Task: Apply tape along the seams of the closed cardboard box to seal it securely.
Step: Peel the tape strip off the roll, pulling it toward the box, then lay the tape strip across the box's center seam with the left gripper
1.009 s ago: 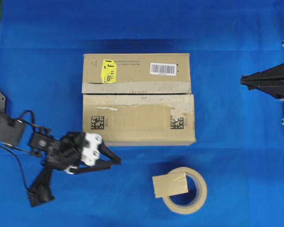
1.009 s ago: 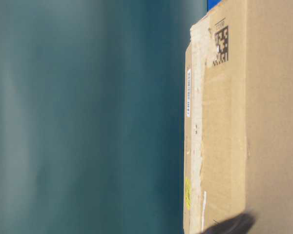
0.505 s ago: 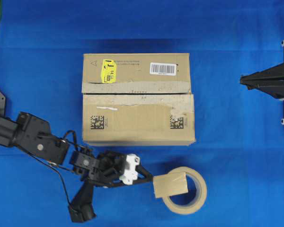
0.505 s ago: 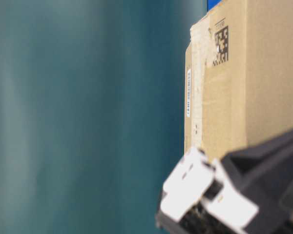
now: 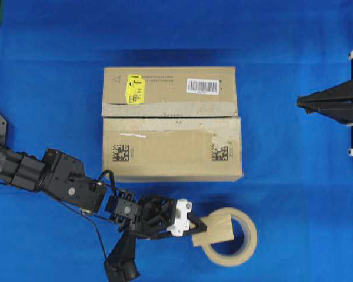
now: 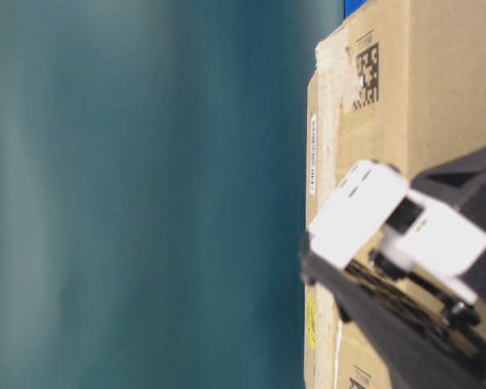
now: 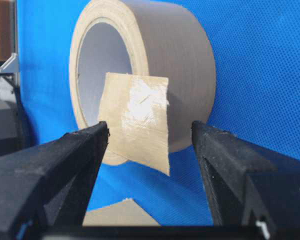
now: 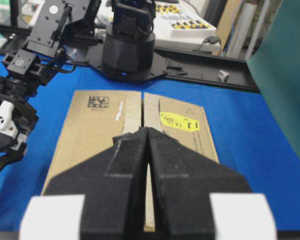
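The brown cardboard box lies closed mid-table, its yellow sticker at the far left. Its seam runs left to right between torn pale tape strips. The loose tan piece of tape leans on the tape roll in front of the box. My left gripper is open, low at the roll's left, with its fingertips either side of the piece's near edge and not closed on it. My right gripper is shut and empty, hovering right of the box.
Blue cloth covers the whole table. In the table-level view the left gripper's white and black body is blurred in front of the box. The left arm stretches along the box's front side.
My left arm has swept right along the front of the box to the tape roll, jaws still open. The right gripper and the box have not moved.
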